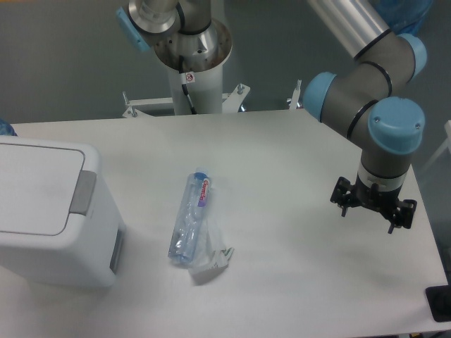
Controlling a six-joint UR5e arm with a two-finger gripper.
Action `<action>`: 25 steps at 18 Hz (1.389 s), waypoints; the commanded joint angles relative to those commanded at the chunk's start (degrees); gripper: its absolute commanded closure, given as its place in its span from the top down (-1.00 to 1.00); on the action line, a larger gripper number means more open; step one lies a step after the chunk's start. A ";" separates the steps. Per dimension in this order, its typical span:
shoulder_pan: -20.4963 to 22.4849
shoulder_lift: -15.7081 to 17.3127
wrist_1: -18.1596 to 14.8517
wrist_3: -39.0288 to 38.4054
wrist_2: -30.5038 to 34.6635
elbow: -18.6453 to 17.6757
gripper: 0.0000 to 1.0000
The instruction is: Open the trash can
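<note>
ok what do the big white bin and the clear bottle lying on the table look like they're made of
The large white boxy trash can looks like moulded plastic with a smooth matte finish: rounded corners, even colour, and a grey push tab at the lid's edge. The clear bottle lying on its side looks like thin transparent plastic, glossy and somewhat crumpled, with a printed label near its blue cap.

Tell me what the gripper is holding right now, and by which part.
Nothing. The gripper hangs empty above the table's right side, far from the trash can and the bottle.

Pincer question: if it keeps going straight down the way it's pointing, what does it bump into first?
Probably just the bare table. The pincer points down at the right side, with nothing under it. The bottle and trash can sit far to the side.
</note>
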 joint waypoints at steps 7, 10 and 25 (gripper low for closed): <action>-5.27 4.56 -5.70 -15.64 -3.87 0.00 1.00; -7.47 7.29 -7.29 -22.15 -8.52 -0.09 1.00; -15.91 16.08 -7.39 -44.49 -25.93 3.08 1.00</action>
